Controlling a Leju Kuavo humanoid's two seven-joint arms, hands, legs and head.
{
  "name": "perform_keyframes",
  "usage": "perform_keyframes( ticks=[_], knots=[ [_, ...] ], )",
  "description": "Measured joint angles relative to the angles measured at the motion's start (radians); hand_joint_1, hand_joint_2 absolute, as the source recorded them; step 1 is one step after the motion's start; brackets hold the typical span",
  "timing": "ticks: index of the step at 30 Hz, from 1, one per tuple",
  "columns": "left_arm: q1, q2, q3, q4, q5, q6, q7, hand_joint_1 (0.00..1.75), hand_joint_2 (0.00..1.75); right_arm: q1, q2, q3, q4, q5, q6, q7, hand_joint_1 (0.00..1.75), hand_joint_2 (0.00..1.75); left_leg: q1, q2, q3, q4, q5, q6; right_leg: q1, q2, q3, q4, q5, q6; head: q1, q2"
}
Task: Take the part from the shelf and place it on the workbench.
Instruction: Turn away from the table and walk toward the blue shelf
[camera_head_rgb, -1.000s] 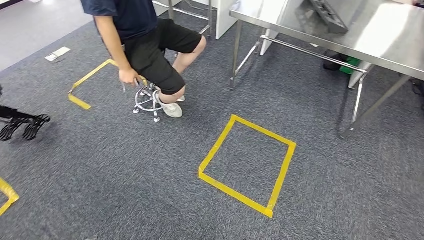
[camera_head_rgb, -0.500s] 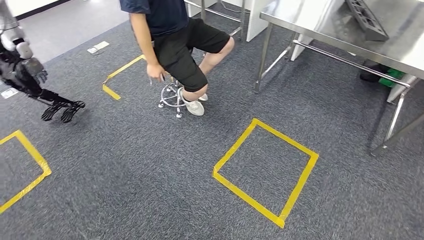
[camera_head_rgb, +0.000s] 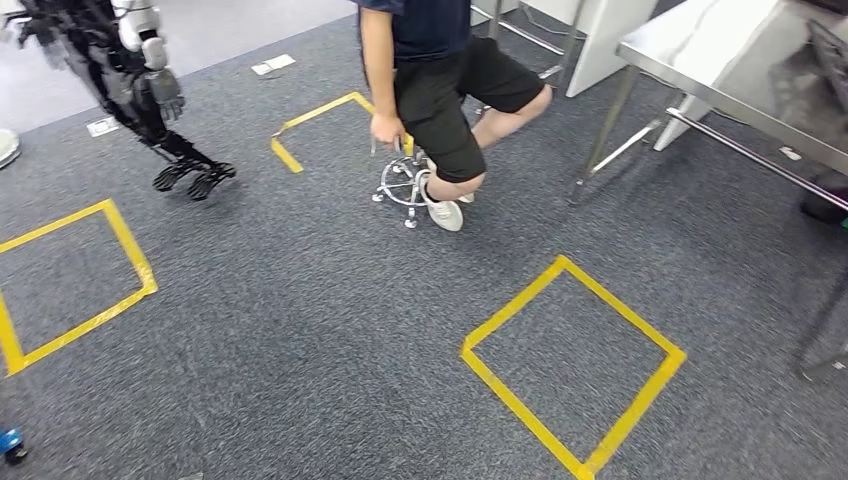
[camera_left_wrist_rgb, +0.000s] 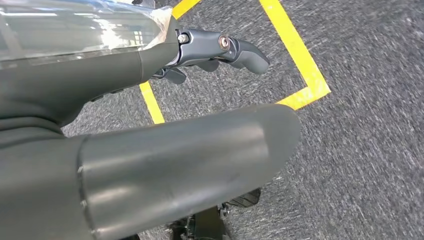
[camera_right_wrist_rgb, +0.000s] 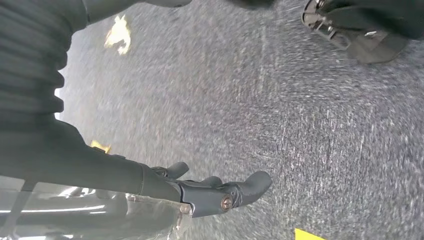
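In the left wrist view my left hand (camera_left_wrist_rgb: 150, 115) has its thick thumb stretched out and its dark fingers (camera_left_wrist_rgb: 235, 47) straight, with a glossy clear wrap on the hand. The right wrist view mirrors this: my right hand (camera_right_wrist_rgb: 150, 182) is open, with the same shiny wrap on it. Both hands are empty, above grey carpet. The steel workbench (camera_head_rgb: 720, 60) stands at the far right of the head view, some way off.
A person (camera_head_rgb: 440, 70) sits on a small wheeled stool (camera_head_rgb: 400, 185) ahead of me. Another robot (camera_head_rgb: 130, 80) stands at the far left. Yellow tape squares (camera_head_rgb: 575, 365) (camera_head_rgb: 70, 270) mark the carpet. A small blue thing (camera_head_rgb: 8, 440) lies at the lower left edge.
The whole picture has slid to the right, so my camera has turned left. The other robot came further into view, and the workbench has moved toward the right edge.
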Motion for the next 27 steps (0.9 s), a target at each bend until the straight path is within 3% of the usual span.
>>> perform_keyframes(
  ticks=[1, 2, 3, 4, 6, 8, 10, 11, 13, 15, 17, 18, 19, 21, 23, 25, 26, 27],
  knots=[
    [-0.001, -0.001, -0.001, 0.0, -0.004, -0.001, 0.004, 0.0, 0.0, 0.004, 0.0, -0.001, 0.0, 0.0, 0.0, 0.0, 0.0, 1.75, 0.0, -0.015, -0.003, 0.0, 0.002, 0.001, 0.0, 0.008, -0.03, 0.061, -0.02, 0.0, 0.0, 0.0],
    [-0.001, -0.002, -0.001, 0.0, -0.006, -0.002, 0.007, 0.0, 0.0, 0.008, -0.001, -0.001, 0.0, 0.0, 0.0, 0.0, 0.0, 1.75, -0.001, -0.031, -0.004, 0.001, 0.003, 0.002, 0.0, 0.011, -0.044, 0.089, -0.024, 0.004, 0.0, 0.0],
    [-0.001, -0.003, -0.002, 0.0, -0.007, -0.003, 0.009, 0.0, 0.0, 0.011, -0.001, -0.002, 0.0, 0.0, -0.001, 0.0, 0.0, 1.75, 0.0, -0.046, -0.005, 0.001, 0.004, 0.001, -0.001, 0.013, -0.039, 0.073, -0.01, 0.011, 0.0, 0.0],
    [-0.001, -0.004, -0.002, 0.0, -0.008, -0.003, 0.01, 0.0, 0.0, 0.013, -0.001, -0.002, 0.0, 0.0, -0.001, 0.0, 0.0, 1.75, 0.0, -0.061, -0.004, 0.001, 0.006, -0.001, -0.003, 0.019, -0.013, 0.014, 0.019, 0.02, 0.0, 0.0],
    [-0.001, -0.004, -0.002, 0.0, -0.01, -0.006, 0.01, 0.0, 0.0, 0.013, 0.0, -0.002, 0.0, 0.001, -0.001, 0.0, 0.0, 1.75, -0.001, -0.086, -0.005, 0.003, 0.009, -0.008, -0.009, 0.057, 0.054, -0.138, 0.08, 0.031, 0.0, 0.0],
    [-0.002, -0.005, -0.002, 0.0, -0.014, -0.009, 0.008, 0.0, 0.0, 0.012, 0.001, -0.003, 0.0, 0.0, -0.001, 0.0, 0.0, 1.75, -0.004, -0.105, -0.01, 0.004, 0.013, -0.018, -0.011, 0.084, 0.084, -0.21, 0.108, 0.025, -0.001, 0.0],
    [-0.002, -0.004, -0.002, 0.0, -0.017, -0.012, 0.006, 0.0, 0.0, 0.011, 0.004, -0.004, 0.0, -0.001, -0.005, 0.001, 0.0, 1.75, -0.003, -0.119, -0.017, 0.001, 0.019, -0.03, -0.009, 0.068, 0.085, -0.211, 0.114, 0.01, -0.002, 0.0],
    [-0.001, -0.004, -0.002, 0.0, -0.019, -0.013, 0.005, 0.0, 0.0, 0.01, 0.006, -0.006, 0.0, -0.003, -0.007, 0.002, 0.0, 1.75, -0.001, -0.112, -0.022, 0.005, 0.016, -0.034, -0.01, 0.058, 0.087, -0.213, 0.118, 0.003, -0.002, 0.0],
    [-0.003, -0.006, -0.002, 0.0, -0.02, -0.015, 0.004, 0.0, 0.0, 0.011, 0.008, -0.011, 0.0, -0.006, -0.011, 0.003, 0.0, 1.75, 0.002, -0.061, -0.051, 0.061, -0.021, -0.043, -0.014, 0.034, 0.088, -0.219, 0.125, -0.014, -0.003, 0.0],
    [-0.008, -0.009, -0.002, 0.0, -0.026, -0.019, 0.004, 0.0, 0.0, 0.014, 0.008, -0.016, 0.0, -0.01, -0.013, 0.004, 0.0, 1.75, 0.005, -0.008, -0.108, 0.189, -0.089, -0.053, -0.01, 0.007, 0.086, -0.22, 0.126, -0.023, -0.003, 0.0],
    [-0.009, -0.01, -0.002, 0.0, -0.035, -0.025, 0.004, 0.0, 0.0, 0.017, 0.007, -0.022, 0.0, -0.014, -0.015, 0.005, 0.0, 1.75, 0.007, 0.003, -0.151, 0.287, -0.124, -0.061, -0.006, -0.022, 0.084, -0.219, 0.125, -0.025, -0.003, 0.0],
    [-0.008, -0.01, -0.002, 0.0, -0.038, -0.028, 0.005, 0.0, 0.0, 0.017, 0.007, -0.025, 0.0, -0.016, -0.016, 0.006, 0.0, 1.75, 0.007, 0.005, -0.146, 0.285, -0.116, -0.063, -0.006, -0.036, 0.083, -0.219, 0.125, -0.026, -0.003, 0.0],
    [-0.008, -0.01, -0.001, 0.0, -0.042, -0.03, 0.007, 0.0, 0.0, 0.017, 0.007, -0.027, 0.0, -0.017, -0.017, 0.006, 0.0, 1.75, 0.008, 0.01, -0.12, 0.241, -0.091, -0.062, -0.005, -0.048, 0.083, -0.219, 0.124, -0.026, -0.003, 0.0],
    [-0.01, -0.008, 0.0, -0.001, -0.049, -0.033, 0.01, 0.0, 0.0, 0.014, 0.007, -0.032, 0.0, -0.017, -0.018, 0.005, 0.0, 1.75, 0.004, 0.049, -0.036, 0.099, -0.039, -0.056, 0.0, -0.068, 0.086, -0.218, 0.121, -0.023, -0.004, 0.0],
    [-0.015, -0.008, 0.002, -0.002, -0.054, -0.035, 0.012, 0.0, 0.0, 0.012, 0.007, -0.036, 0.0, -0.015, -0.018, 0.005, 0.0, 1.75, -0.004, 0.081, 0.01, 0.016, -0.022, -0.045, 0.008, -0.086, 0.089, -0.218, 0.116, -0.017, -0.001, 0.0],
    [-0.018, -0.006, 0.006, -0.003, -0.055, -0.036, 0.012, 0.0, 0.0, 0.009, 0.008, -0.039, 0.0, -0.012, -0.019, 0.005, 0.0, 1.75, -0.009, 0.068, 0.009, 0.007, -0.022, -0.032, 0.012, -0.105, 0.093, -0.219, 0.114, -0.008, 0.002, 0.0],
    [-0.017, -0.006, 0.009, -0.003, -0.055, -0.037, 0.012, 0.0, 0.0, 0.007, 0.008, -0.04, 0.0, -0.011, -0.018, 0.005, 0.0, 1.75, -0.008, 0.057, 0.01, 0.003, -0.019, -0.026, 0.01, -0.102, 0.092, -0.216, 0.11, -0.003, 0.002, 0.0],
    [-0.017, -0.005, 0.012, -0.003, -0.054, -0.037, 0.012, 0.0, 0.0, 0.006, 0.008, -0.041, 0.0, -0.009, -0.018, 0.005, 0.0, 1.75, -0.006, 0.046, 0.012, -0.001, -0.015, -0.019, 0.008, -0.084, 0.087, -0.202, 0.1, 0.0, 0.002, 0.0]
  ],
)
